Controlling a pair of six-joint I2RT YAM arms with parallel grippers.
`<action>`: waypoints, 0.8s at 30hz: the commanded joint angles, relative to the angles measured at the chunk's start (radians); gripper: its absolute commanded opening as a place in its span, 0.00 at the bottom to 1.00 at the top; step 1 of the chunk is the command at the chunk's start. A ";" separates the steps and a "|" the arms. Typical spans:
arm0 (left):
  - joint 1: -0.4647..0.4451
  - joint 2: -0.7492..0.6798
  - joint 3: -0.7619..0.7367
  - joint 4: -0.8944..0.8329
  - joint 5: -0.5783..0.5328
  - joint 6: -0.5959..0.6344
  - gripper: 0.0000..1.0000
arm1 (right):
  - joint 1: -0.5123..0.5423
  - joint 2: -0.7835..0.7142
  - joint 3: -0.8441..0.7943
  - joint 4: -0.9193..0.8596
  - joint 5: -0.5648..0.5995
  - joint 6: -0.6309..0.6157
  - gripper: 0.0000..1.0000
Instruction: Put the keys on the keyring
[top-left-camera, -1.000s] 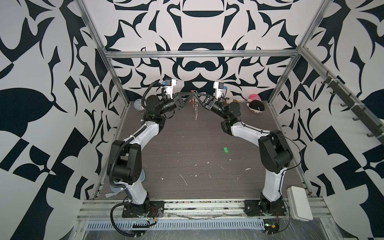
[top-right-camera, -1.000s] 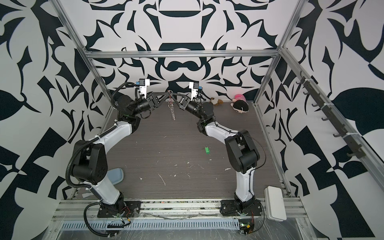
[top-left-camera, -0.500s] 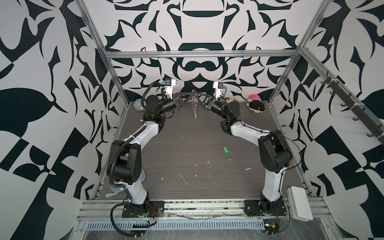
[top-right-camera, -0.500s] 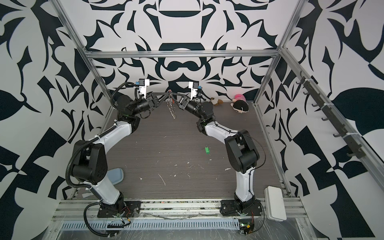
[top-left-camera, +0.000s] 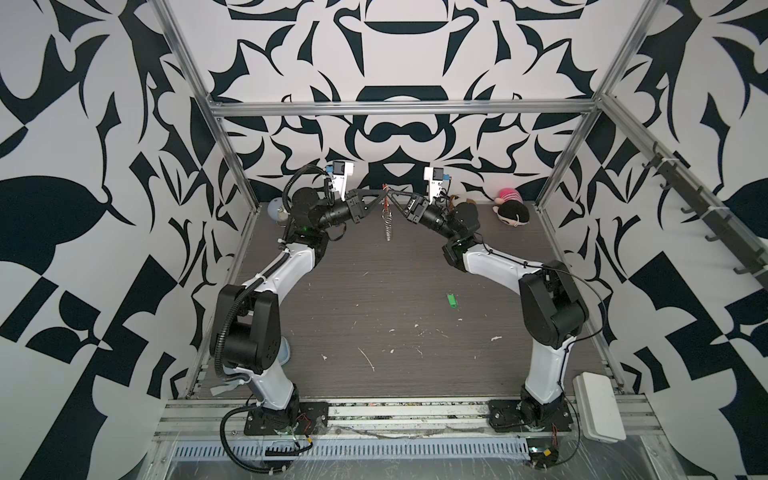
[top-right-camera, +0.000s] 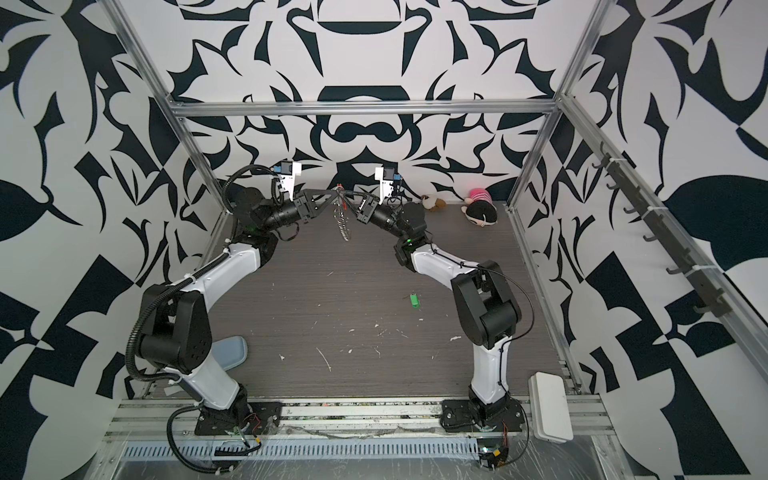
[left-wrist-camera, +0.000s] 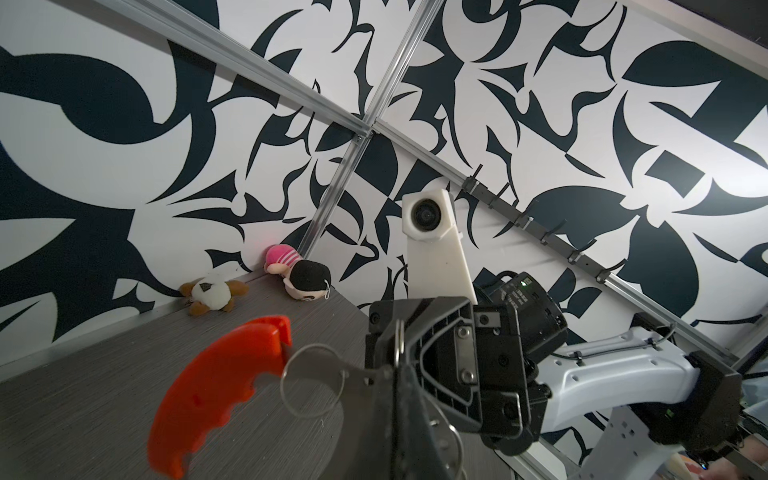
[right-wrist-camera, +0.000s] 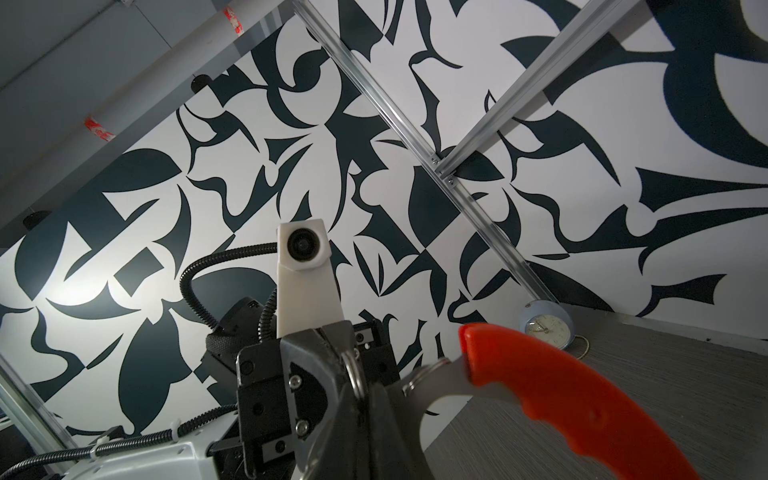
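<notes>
The keyring (top-left-camera: 387, 220) hangs in the air at the far middle of the table, its small silver rings dangling in a string (top-right-camera: 341, 220). My left gripper (top-left-camera: 383, 192) and right gripper (top-left-camera: 391, 193) meet tip to tip at its top, each shut on its wire. In the left wrist view my left gripper (left-wrist-camera: 401, 368) pinches the wire beside the red-orange piece (left-wrist-camera: 224, 390). In the right wrist view my right gripper (right-wrist-camera: 360, 384) grips a silver ring next to that red-orange piece (right-wrist-camera: 573, 399). The keys, a green tag (top-left-camera: 451, 301), lie on the table right of centre, away from both grippers.
Two plush toys (top-left-camera: 512, 208) (top-left-camera: 459, 202) lie at the back right by the wall. A pale blue clock (top-left-camera: 276, 208) sits at the back left corner. A white box (top-left-camera: 598, 409) is at the front right. White scraps litter the tabletop (top-left-camera: 374, 324).
Hardly anything has moved. Both grippers stay tip to tip at the back with the keyring hanging between them, and the green tag lies where it was.
</notes>
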 joint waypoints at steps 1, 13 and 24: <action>-0.014 -0.039 -0.008 0.013 0.049 0.010 0.00 | 0.013 -0.049 0.025 0.041 -0.056 -0.003 0.15; -0.014 -0.035 -0.011 0.019 0.009 -0.025 0.11 | 0.015 -0.051 0.031 0.046 -0.078 0.008 0.00; -0.013 -0.025 -0.011 0.053 0.027 -0.044 0.04 | 0.020 -0.040 0.041 0.060 -0.100 0.029 0.00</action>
